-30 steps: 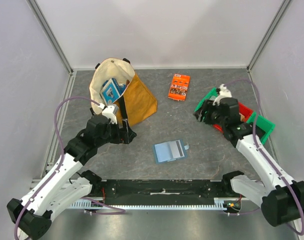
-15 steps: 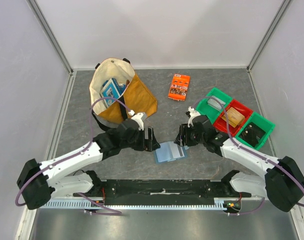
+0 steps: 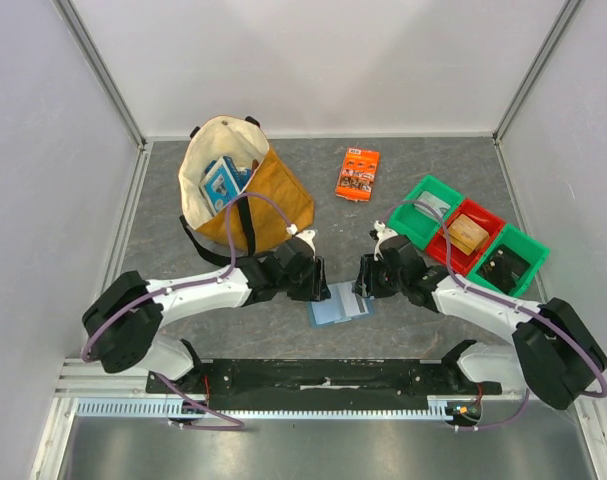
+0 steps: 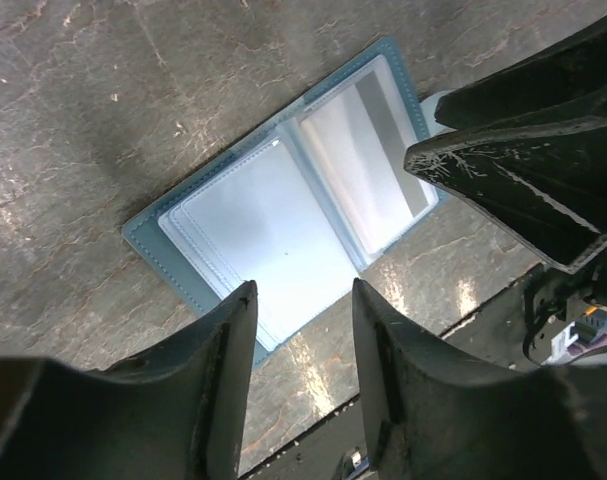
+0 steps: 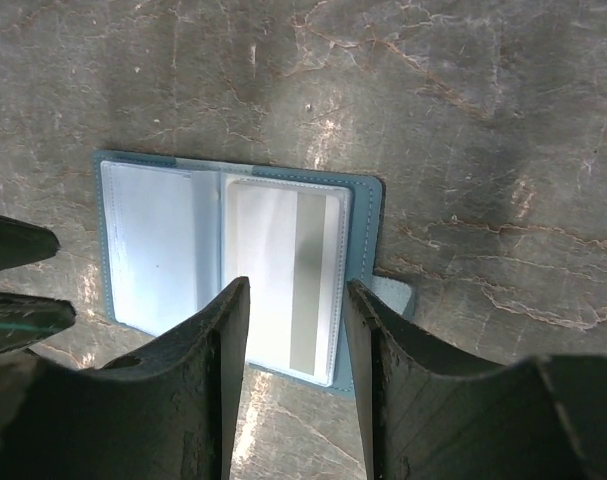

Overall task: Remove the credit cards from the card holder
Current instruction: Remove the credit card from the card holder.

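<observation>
The light-blue card holder (image 3: 339,305) lies open and flat on the table near the front middle. Through its clear right-hand pocket, the right wrist view shows a pale card with a grey stripe (image 5: 301,268). The left pocket (image 5: 158,245) is washed out by glare. My left gripper (image 3: 321,281) is open at the holder's left edge, its jaws over the holder's left pocket. My right gripper (image 3: 361,281) is open at the holder's right edge, its jaws straddling the striped card's pocket (image 5: 298,287). Neither holds anything.
A tan bag (image 3: 245,195) with a blue-and-white box stands at the back left. An orange printed packet (image 3: 358,173) lies at the back. Green, red and green bins (image 3: 420,192) stand at the right, with a grey flat thing (image 3: 433,207) and a tan flat thing (image 3: 469,232) in them.
Both arms have moved in to the card holder, the left from beside the bag and the right from over the bins. The holder has not moved.
</observation>
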You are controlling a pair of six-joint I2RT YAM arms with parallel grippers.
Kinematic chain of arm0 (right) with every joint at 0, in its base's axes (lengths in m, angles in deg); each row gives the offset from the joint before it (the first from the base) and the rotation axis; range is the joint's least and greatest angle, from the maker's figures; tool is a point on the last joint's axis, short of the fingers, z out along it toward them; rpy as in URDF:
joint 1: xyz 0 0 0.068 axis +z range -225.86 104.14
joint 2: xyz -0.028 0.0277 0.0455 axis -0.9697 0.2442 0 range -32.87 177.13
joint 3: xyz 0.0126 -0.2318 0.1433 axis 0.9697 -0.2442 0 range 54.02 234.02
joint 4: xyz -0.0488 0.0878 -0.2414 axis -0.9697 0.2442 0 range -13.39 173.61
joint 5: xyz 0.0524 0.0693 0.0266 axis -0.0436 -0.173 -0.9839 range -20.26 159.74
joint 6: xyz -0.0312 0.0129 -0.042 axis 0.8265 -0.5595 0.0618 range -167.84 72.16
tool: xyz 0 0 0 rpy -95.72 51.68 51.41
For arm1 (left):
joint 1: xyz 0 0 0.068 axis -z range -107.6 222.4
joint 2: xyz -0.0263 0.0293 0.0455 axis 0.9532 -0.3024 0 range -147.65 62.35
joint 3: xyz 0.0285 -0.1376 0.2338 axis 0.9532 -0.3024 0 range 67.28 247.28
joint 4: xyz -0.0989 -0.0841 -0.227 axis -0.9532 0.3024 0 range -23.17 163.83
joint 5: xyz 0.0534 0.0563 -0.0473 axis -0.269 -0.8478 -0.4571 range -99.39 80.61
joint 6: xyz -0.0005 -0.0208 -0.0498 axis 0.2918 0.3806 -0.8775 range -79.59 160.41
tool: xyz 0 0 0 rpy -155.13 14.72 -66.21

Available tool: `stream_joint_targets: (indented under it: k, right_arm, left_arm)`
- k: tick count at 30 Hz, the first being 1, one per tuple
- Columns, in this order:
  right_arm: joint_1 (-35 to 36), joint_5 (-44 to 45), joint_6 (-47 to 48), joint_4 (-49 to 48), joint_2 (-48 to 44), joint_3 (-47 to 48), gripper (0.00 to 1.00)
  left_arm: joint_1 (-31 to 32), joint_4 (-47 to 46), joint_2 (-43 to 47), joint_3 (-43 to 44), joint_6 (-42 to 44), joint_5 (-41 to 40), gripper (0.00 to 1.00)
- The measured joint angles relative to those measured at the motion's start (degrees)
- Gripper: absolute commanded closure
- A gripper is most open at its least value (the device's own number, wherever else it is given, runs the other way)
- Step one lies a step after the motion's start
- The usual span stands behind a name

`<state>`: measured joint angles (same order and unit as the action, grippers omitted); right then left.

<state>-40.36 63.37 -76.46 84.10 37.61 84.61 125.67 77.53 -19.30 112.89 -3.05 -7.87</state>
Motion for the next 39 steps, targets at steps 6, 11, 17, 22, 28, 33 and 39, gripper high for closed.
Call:
stream_joint_targets:
  k: [6,11,17,22,28,33,39]
  right_arm:
    - [0.00,-0.02,0.15,-0.92,1.60,-0.26,0.52]
    - [0.00,-0.26,0.17,-1.81,2.99,-0.83,0.53]
    - [0.00,-0.87,0.22,-2.89,3.52,-1.18,0.57]
    - [0.00,-2.19,0.20,-3.54,3.52,-1.31,0.64]
    - [-0.04,-3.63,0.15,-3.76,3.26,-1.31,0.66]
    - [-0.04,-5.03,0.13,-3.85,1.55,-1.31,0.66]
    - [-0.04,-6.93,0.13,-3.85,0.07,-1.29,0.66]
  left_arm:
    - [0.81,-1.01,-4.09,0.02,-0.04,-0.02,0.63]
    - [0.96,-1.75,-6.54,0.00,-0.24,0.00,0.70]
    - [0.96,-2.49,-8.41,-0.81,-1.49,0.04,0.81]
    - [0.96,-4.04,-8.55,-1.77,-2.69,0.07,0.83]
    - [0.98,-5.09,-8.55,-2.40,-3.50,0.09,0.84]
    - [1.03,-5.40,-8.55,-2.60,-3.69,0.09,0.84]
    - [1.14,-5.77,-8.55,-2.80,-3.76,0.09,0.84]
